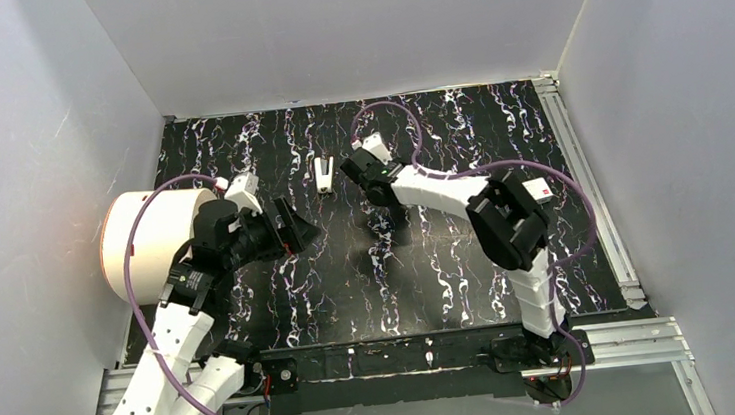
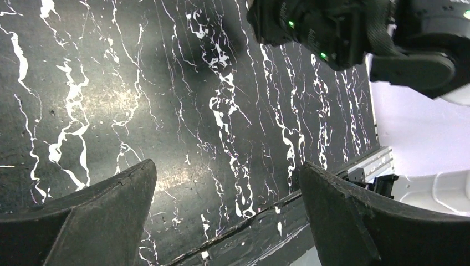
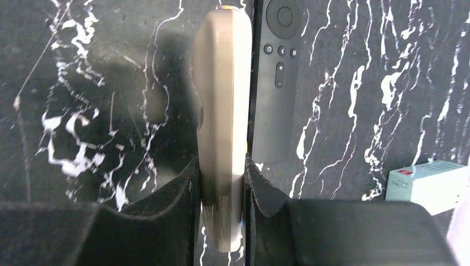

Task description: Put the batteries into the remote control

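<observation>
My right gripper (image 3: 221,169) is shut on the near end of a beige-white remote (image 3: 220,94), which stands on its long edge and points away from the wrist camera. In the top view this remote (image 1: 324,174) is hidden under my right gripper (image 1: 340,172) and arm. A black remote (image 3: 276,83) lies flat, buttons up, right beside the white one. My left gripper (image 2: 227,174) is open and empty above bare mat; in the top view the left gripper (image 1: 297,232) is left of centre. No batteries are in view.
A large white cylinder with an orange rim (image 1: 154,241) stands at the mat's left edge. A small pale green box (image 3: 425,185) lies to the right of the remotes. The black marbled mat (image 1: 449,271) ends at a metal rail (image 1: 616,336) in front.
</observation>
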You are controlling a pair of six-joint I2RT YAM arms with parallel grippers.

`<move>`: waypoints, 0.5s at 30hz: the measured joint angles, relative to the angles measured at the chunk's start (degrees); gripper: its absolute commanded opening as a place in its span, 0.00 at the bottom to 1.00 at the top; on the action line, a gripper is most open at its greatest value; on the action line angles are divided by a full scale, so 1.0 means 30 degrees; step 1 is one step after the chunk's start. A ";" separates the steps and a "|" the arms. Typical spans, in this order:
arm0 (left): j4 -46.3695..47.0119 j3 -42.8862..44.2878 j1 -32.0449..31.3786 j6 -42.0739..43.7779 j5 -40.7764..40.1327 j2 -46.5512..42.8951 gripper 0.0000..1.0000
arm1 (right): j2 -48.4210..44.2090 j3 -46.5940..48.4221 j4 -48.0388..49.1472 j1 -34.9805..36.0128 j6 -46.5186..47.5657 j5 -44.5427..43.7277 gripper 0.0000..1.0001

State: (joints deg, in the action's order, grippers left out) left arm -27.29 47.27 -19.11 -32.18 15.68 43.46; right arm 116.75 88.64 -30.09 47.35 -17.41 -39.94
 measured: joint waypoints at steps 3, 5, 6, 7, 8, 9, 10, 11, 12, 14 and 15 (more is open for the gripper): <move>0.0095 -0.0386 0.0000 -0.0022 0.0393 -0.0007 0.99 | 0.1268 0.1049 -0.0306 0.0000 0.0561 -0.1086 0.12; 0.0073 -0.0568 0.0000 0.0000 0.0583 -0.0022 0.98 | 0.1916 0.1741 -0.0532 0.0000 0.1020 -0.1727 0.13; 0.0029 -0.0590 0.0000 0.0029 0.0648 -0.0022 0.98 | 0.2251 0.2106 -0.0590 0.0000 0.1268 -0.2011 0.13; -0.0029 -0.0590 0.0000 0.0138 0.0692 -0.0022 0.98 | 0.2586 0.2470 -0.0678 0.0000 0.1435 -0.2215 0.14; -0.0138 -0.0568 0.0000 0.0328 0.0714 -0.0022 0.98 | 0.2907 0.2812 -0.0765 0.0000 0.1610 -0.2382 0.15; -0.0306 -0.0510 0.0000 0.0561 0.0714 -0.0022 0.98 | 0.3206 0.3111 -0.0852 0.0000 0.1763 -0.2521 0.17; -0.0525 -0.0408 0.0000 0.0831 0.0699 -0.0022 0.98 | 0.3439 0.3308 -0.0889 0.0000 0.1880 -0.2594 0.21; -0.0809 -0.0240 0.0000 0.1100 0.0678 0.0000 0.98 | 0.3687 0.3446 -0.0940 0.0000 0.1938 -0.2645 0.26; -0.1137 0.0007 0.0000 0.1384 0.0605 0.0036 0.99 | 0.3883 0.3497 -0.1013 0.0000 0.2018 -0.2674 0.29; -0.1690 0.0619 0.0000 0.1880 0.0430 0.0182 0.98 | 0.4182 0.3636 -0.1333 0.0000 0.2310 -0.2812 0.38; -0.1953 0.0998 0.0000 0.2135 0.0342 0.0291 0.99 | 0.4291 0.3796 -0.1537 0.0000 0.2397 -0.2834 0.41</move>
State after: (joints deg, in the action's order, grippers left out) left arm -33.15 50.26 -19.11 -25.78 16.71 44.34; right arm 129.62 100.03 -34.70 47.35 -10.22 -48.45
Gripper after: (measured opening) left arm 0.983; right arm 0.351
